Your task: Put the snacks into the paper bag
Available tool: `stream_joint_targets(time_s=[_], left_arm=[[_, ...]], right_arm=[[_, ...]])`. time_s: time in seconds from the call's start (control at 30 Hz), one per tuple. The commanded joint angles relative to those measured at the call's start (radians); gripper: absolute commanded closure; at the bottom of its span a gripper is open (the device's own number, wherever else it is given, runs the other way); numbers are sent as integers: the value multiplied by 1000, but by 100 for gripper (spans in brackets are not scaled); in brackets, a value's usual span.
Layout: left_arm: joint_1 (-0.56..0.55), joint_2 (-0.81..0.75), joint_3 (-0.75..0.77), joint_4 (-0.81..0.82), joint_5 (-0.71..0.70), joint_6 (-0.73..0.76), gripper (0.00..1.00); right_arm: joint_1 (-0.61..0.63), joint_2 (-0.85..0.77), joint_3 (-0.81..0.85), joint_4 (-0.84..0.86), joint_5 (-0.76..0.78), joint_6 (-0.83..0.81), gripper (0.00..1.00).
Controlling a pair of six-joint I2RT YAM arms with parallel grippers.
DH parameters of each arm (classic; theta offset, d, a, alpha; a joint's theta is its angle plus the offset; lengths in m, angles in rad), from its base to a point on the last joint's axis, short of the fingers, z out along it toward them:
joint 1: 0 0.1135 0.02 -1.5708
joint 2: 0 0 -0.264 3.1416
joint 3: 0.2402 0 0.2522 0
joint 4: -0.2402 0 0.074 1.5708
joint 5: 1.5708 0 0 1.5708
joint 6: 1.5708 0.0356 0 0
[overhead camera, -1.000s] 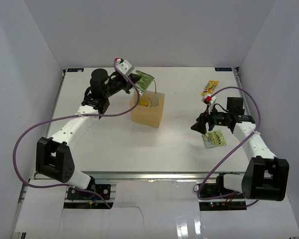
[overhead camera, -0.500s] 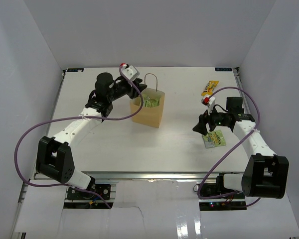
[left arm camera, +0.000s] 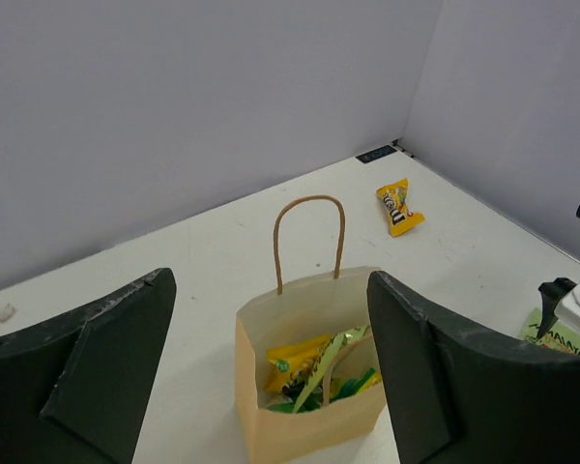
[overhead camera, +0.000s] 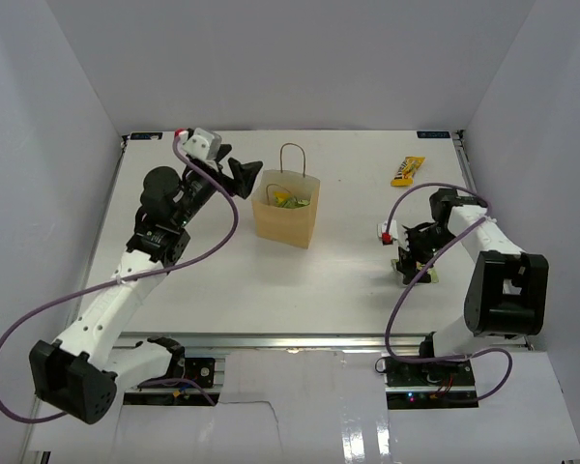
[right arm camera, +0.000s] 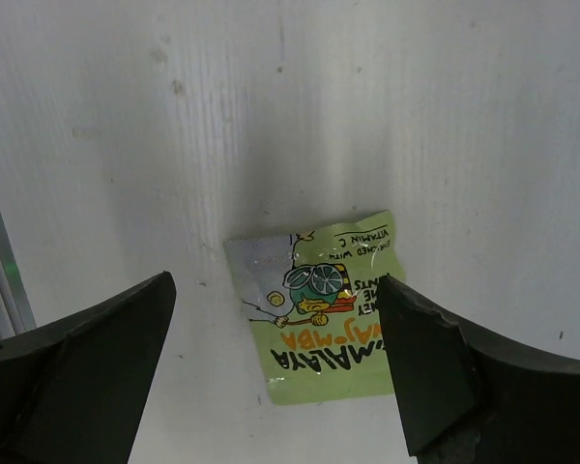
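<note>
The tan paper bag (overhead camera: pixel 286 220) stands upright mid-table with one handle up and the other folded down into its mouth. In the left wrist view the paper bag (left arm camera: pixel 304 430) holds several snacks (left arm camera: pixel 314 372), yellow and green packets. My left gripper (overhead camera: pixel 236 175) (left arm camera: pixel 268 280) is open and empty, left of the bag and above it. One yellow bar wrapper (overhead camera: pixel 407 171) (left arm camera: pixel 399 206) lies at the far right. A flat light-green packet (right arm camera: pixel 319 309) (overhead camera: pixel 420 275) lies on the table. My right gripper (overhead camera: pixel 416 251) (right arm camera: pixel 273 282) hangs open straight above that packet, one finger on each side, without touching it.
White walls close in the table on three sides. A metal rail (right arm camera: pixel 0 275) runs along the table's near edge, close to the right gripper. Purple cables loop from both arms. A tiny white scrap (left arm camera: pixel 5 312) lies by the back wall.
My left gripper opened, dropped a green packet into the bag and drew back to the left. My right gripper turned downward over the light-green packet and opened wider.
</note>
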Motion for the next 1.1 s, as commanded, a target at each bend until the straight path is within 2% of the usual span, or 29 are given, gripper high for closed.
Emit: stream_joint_targets(time_s=[0.0,0.13,0.23,0.37,0.53,0.63,0.67,0.83,0.93,0.97,1.07], left_arm=[[4,-68,-57,-147,-131,-103,9],[4,-204,-154,-190,-176,-141,9],[4,-269,-219,-194,-217,-167,9],[4,-332,-266,-243,-221,-206,8],[4,-364,-320,-232,-221,-266,8],[4,-372,-349,-215,-221,-298,8],[4,-374,-357,-209,-221,-303,8],[4,-369,-357,-207,-221,-310,8],[4,-369,-358,-207,-221,-316,8],[4,-370,-360,-207,-221,-318,8],[4,-369,-360,-207,-221,-322,8]], right_arm=[[-24,50,65,-118,95,-355,9],[-28,202,149,-87,129,-382,5],[-28,274,184,-47,158,-351,0],[-27,329,229,-41,151,-325,0],[-27,380,184,-7,174,-270,13],[-27,395,154,-4,164,-234,29],[-27,397,143,-3,163,-225,42],[-27,383,57,17,149,-188,65],[-27,362,31,21,115,-161,73],[-27,356,32,22,106,-147,81],[-27,320,77,-10,43,-90,92]])
